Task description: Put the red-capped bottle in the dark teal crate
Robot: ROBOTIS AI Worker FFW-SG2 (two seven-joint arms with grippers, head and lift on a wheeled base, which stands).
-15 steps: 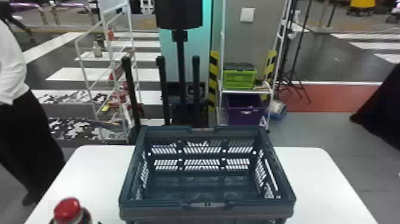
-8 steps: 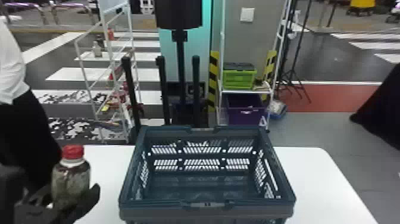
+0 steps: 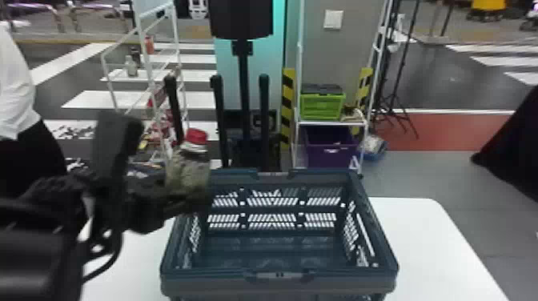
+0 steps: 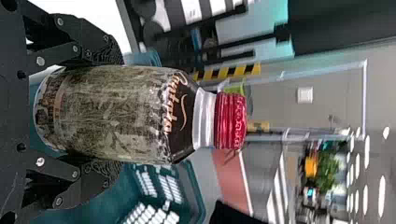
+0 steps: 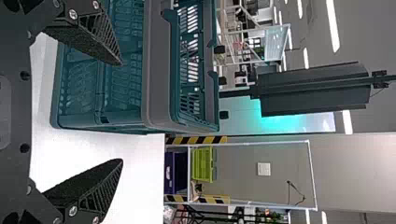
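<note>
- And here's the left gripper [image 3: 174,198], jaws closed round the bottle [image 3: 188,170], one on each side of its body, red cap [image 3: 196,136] clear of them!
- The bottle's up at the crate's [image 3: 280,276] back left corner; it looks to be clear above the left wall, though the blur makes that gap hard to judge.
- Crate sits on the white table [image 3: 432,248].
- Right gripper [image 5: 120,112]: jaws wide, nothing between, near the crate.

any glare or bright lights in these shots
Right wrist view: bright ceiling light strips, and a white tabletop nearly washed out; left wrist view: the red-capped bottle shines at its silvery neck; head view: a teal glow on the panel behind.
</note>
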